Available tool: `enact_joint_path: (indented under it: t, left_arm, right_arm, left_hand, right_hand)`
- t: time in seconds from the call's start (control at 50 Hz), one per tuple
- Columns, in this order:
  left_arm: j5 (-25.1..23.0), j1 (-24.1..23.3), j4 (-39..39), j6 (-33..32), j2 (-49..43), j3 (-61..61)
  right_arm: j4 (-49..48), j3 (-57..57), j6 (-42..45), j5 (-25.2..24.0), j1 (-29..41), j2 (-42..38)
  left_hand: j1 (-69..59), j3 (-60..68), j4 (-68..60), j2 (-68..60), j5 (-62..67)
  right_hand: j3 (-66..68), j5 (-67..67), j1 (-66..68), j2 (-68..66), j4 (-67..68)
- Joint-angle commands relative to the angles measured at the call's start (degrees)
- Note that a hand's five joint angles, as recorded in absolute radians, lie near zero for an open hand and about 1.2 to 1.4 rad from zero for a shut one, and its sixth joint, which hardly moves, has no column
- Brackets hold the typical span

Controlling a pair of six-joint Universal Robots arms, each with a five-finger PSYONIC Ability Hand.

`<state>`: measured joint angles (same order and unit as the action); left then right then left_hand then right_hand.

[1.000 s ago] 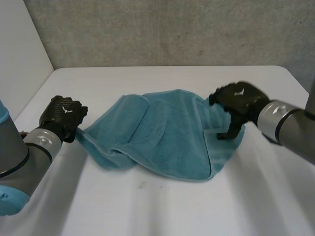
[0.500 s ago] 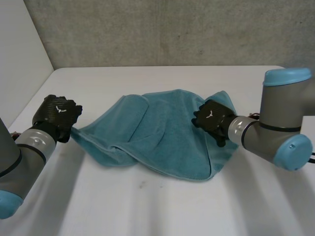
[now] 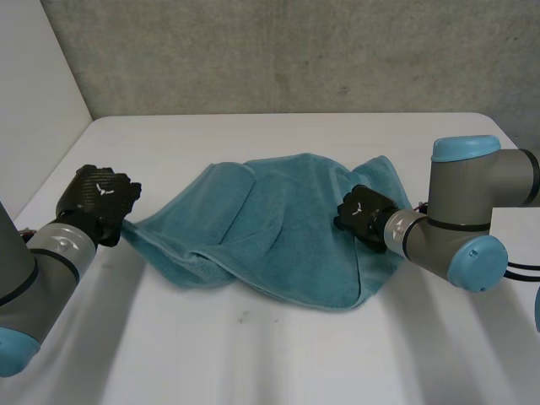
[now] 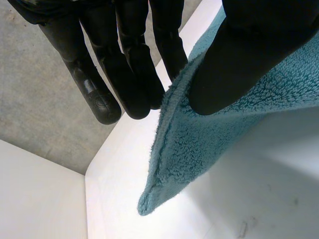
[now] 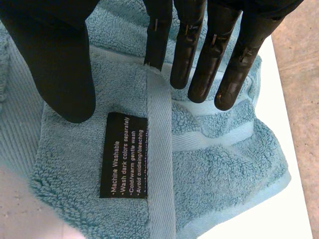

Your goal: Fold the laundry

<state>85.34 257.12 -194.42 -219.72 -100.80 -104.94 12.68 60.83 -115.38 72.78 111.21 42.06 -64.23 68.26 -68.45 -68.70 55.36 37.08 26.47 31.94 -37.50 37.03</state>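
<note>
A teal towel [image 3: 278, 228] lies rumpled and partly folded over itself in the middle of the white table [image 3: 253, 354]. My left hand [image 3: 99, 198] is at the towel's left corner, which is lifted a little off the table. In the left wrist view the thumb [image 4: 239, 55] presses the towel [image 4: 209, 144] edge against the fingers [image 4: 129, 74]. My right hand [image 3: 361, 215] rests on the towel's right side. There the thumb [image 5: 65, 64] lies on a flap carrying a black care label [image 5: 122, 154], and the straight fingers [image 5: 199, 59] reach past the flap's hem.
A grey wall [image 3: 278, 51] stands behind the table and a white panel [image 3: 34, 101] closes off the left side. My right arm's elbow [image 3: 472, 236] sits low over the table's right part. Bare table lies in front of the towel.
My right arm has swung in and dropped, and its hand has turned down onto the towel's right side, fingers drawing together somewhat. The left hand pulled its corner slightly leftward.
</note>
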Motion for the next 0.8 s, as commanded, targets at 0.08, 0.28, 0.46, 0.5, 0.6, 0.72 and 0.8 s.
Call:
enact_joint_path:
  t: [0.08,0.28,0.46,0.5,0.6,0.72,0.8]
  left_arm:
    - [0.0,-0.04,0.01,-0.01,-0.01,0.0]
    - [0.26,0.13,0.27,-0.01,0.07,0.0]
    - [0.18,2.15,0.62,0.87,7.7,0.43]
    - [0.18,2.68,0.71,1.92,10.17,0.87]
    - [0.09,4.79,1.32,9.03,17.99,3.25]
    - [-0.26,6.55,7.82,16.08,21.96,7.2]
    - [-2.45,6.28,13.01,15.99,21.43,7.38]
  right_arm:
    - [0.06,0.25,-0.02,0.08,-0.29,-0.57]
    - [-0.46,1.13,-3.7,1.57,-0.82,3.36]
    - [-0.11,9.21,-18.64,5.27,-8.54,26.11]
    - [0.06,9.92,-20.14,5.44,-10.31,30.34]
    - [2.69,10.72,-21.73,5.88,-14.88,41.07]
    - [12.71,9.75,-21.47,5.36,-19.54,46.97]
    - [16.76,11.06,-21.03,4.83,-19.72,46.98]
  left_hand:
    - [-15.77,11.74,-11.55,-11.3,14.64]
    - [-15.77,11.74,-11.55,-11.3,14.64]
    - [-15.77,11.74,-11.55,-11.3,14.64]
    - [-15.77,11.74,-11.55,-11.3,14.64]
    - [-15.77,11.74,-11.55,-11.3,14.64]
    - [-15.77,11.74,-11.55,-11.3,14.64]
    - [-15.77,11.74,-11.55,-11.3,14.64]
  right_hand:
    - [5.28,5.89,10.42,-4.86,5.34]
    - [42.92,43.53,48.06,-42.5,42.97]
    - [42.92,43.53,48.06,-42.5,42.97]
    - [42.92,43.53,48.06,-42.5,42.97]
    - [42.92,43.53,48.06,-42.5,42.97]
    - [42.92,43.53,48.06,-42.5,42.97]
    - [42.92,43.53,48.06,-42.5,42.97]
